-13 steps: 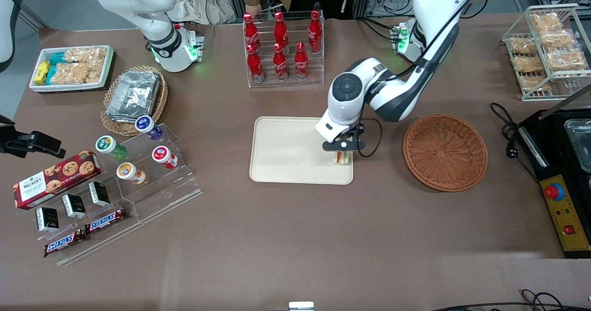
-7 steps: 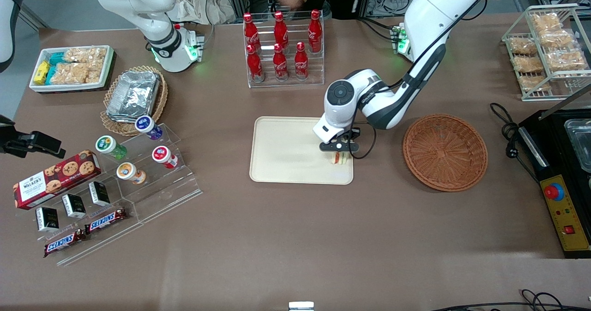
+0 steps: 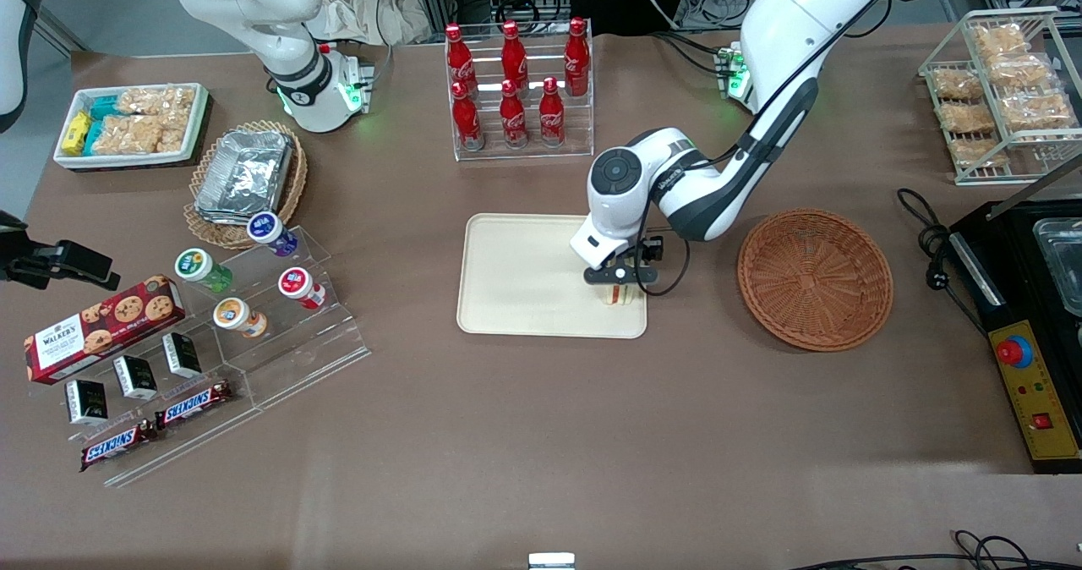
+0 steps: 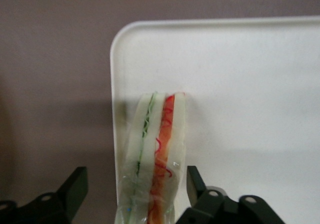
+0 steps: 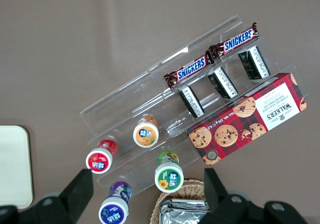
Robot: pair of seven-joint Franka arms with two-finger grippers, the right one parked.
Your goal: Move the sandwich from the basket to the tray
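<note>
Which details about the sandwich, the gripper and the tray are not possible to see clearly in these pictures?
- Front view: the gripper covers most of the sandwich, so its contact with the tray is hidden.
- Left wrist view: the sandwich's end nearest the camera is cut off by the picture edge.
- The brown basket: the near rim hides part of its inside wall.

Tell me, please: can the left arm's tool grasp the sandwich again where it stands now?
Probably yes. The tool is open, with the sandwich standing between its fingers on the tray, near a corner. Nothing blocks it.
</note>
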